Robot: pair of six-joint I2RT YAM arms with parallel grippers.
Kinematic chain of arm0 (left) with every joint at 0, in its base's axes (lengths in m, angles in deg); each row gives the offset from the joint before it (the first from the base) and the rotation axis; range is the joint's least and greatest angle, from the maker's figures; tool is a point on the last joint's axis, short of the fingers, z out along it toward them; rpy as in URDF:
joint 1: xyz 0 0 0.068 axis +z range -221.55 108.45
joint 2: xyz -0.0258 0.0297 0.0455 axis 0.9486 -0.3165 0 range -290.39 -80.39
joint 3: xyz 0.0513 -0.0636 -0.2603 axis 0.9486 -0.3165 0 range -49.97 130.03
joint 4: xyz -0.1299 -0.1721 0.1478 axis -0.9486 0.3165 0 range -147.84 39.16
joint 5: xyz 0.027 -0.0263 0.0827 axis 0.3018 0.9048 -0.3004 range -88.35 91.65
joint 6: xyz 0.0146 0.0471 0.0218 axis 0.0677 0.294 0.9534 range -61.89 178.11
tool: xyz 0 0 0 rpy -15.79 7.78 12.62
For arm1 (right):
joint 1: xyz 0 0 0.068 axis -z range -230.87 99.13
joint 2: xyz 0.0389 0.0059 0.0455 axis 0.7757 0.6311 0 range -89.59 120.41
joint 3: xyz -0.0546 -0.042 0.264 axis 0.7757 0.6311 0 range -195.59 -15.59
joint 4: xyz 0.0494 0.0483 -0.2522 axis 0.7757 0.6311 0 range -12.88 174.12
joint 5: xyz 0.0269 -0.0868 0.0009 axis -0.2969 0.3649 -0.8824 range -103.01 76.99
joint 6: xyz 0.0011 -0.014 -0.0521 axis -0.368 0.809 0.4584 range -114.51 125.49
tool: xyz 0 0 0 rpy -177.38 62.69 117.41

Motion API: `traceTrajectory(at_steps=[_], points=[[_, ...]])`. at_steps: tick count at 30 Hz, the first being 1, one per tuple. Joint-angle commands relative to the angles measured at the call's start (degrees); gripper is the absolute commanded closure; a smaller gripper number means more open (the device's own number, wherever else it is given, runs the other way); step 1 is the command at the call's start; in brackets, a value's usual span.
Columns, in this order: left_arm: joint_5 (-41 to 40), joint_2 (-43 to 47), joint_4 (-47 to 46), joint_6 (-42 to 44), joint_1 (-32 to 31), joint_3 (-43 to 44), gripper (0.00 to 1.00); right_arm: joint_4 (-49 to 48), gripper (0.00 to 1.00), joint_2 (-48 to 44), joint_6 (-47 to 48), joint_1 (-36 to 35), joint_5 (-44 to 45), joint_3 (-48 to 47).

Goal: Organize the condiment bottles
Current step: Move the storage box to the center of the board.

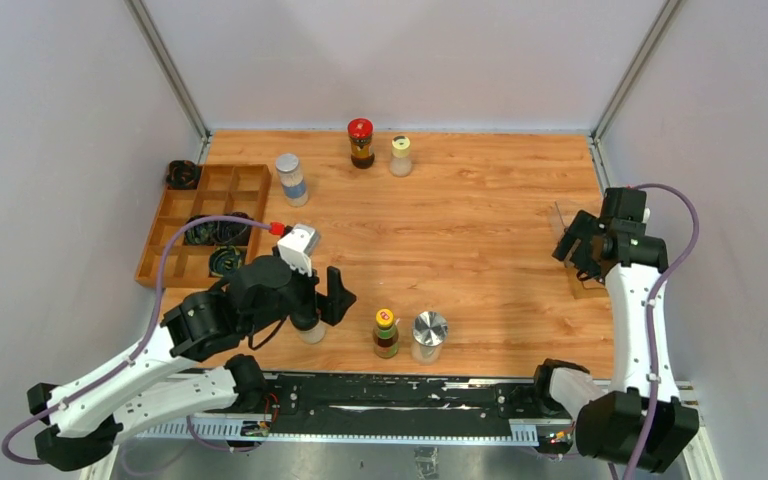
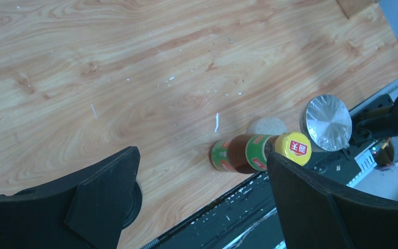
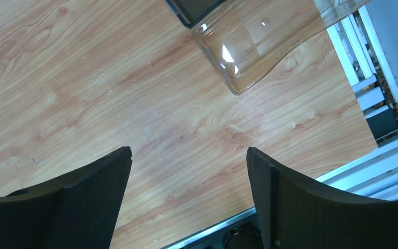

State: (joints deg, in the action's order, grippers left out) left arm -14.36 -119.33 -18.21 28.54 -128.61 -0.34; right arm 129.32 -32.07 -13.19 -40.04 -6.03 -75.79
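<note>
Between the spread fingers of the left tool [image 2: 200, 168] lies only bare wood; it is open and grips nothing. Just beside one finger sits a dark round top, mostly hidden, which I take for the black-capped jar [image 1: 311, 332]. Whether they touch I cannot tell.

A little farther out, near the surface's [image 1: 490, 230] front edge, stand the yellow-capped brown sauce bottle [image 2: 254, 152] and, just beside it, the silver-lidded jar [image 2: 325, 122].

The bottle looks tall, narrow and smooth, so probably rigid, slippery and quick to topple. A hold low on its body, under the neck, seems safest. The jars look squat and hard, likely light but breakable, and are best pinched across the body below the lid.

Its yellow cap bears a red patch with white characters too small to read, and green bands wrap its neck and base.

Well apart at the back stand the blue-labelled jar [image 1: 292, 181], its print unreadable, the red-lidded dark jar [image 1: 361, 143] and the yellow-capped shaker [image 1: 400, 155].

The right tool [image 3: 189, 155] is also open and empty, over bare wood near a clear plastic piece [image 3: 259, 46].
</note>
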Motion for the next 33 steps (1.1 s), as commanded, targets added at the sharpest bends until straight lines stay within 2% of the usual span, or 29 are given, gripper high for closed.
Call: traceTrajectory(at_steps=[1, 6, 10, 19, 23, 33], points=[[3.70, 2.28, 0.30, -1.16, 0.37, -1.73, 0.00, -3.27, 0.15, 2.57, -3.68, 4.34, -1.89, 1.90], [5.47, 3.43, 0.20, -1.06, 0.37, -2.66, 0.00, -7.54, 0.26, 7.65, -4.22, 5.22, -2.42, 0.52], [6.63, 2.90, 0.19, -0.93, 0.37, -2.94, 0.00, -7.49, 0.34, 15.43, -2.72, 5.22, -4.45, -4.20], [7.97, 0.60, -1.78, -2.37, 0.38, -3.62, 0.00, -6.53, 0.35, 27.96, -2.07, 5.10, -4.73, -12.54], [8.43, -0.49, -2.27, -3.27, 0.37, -3.23, 0.00, -6.08, 0.35, 32.08, -1.76, 5.19, -1.09, -15.68], [9.45, -0.65, -2.04, -3.13, 0.37, -2.63, 0.00, -7.74, 0.34, 40.83, -3.45, 5.50, 1.15, -17.51]])
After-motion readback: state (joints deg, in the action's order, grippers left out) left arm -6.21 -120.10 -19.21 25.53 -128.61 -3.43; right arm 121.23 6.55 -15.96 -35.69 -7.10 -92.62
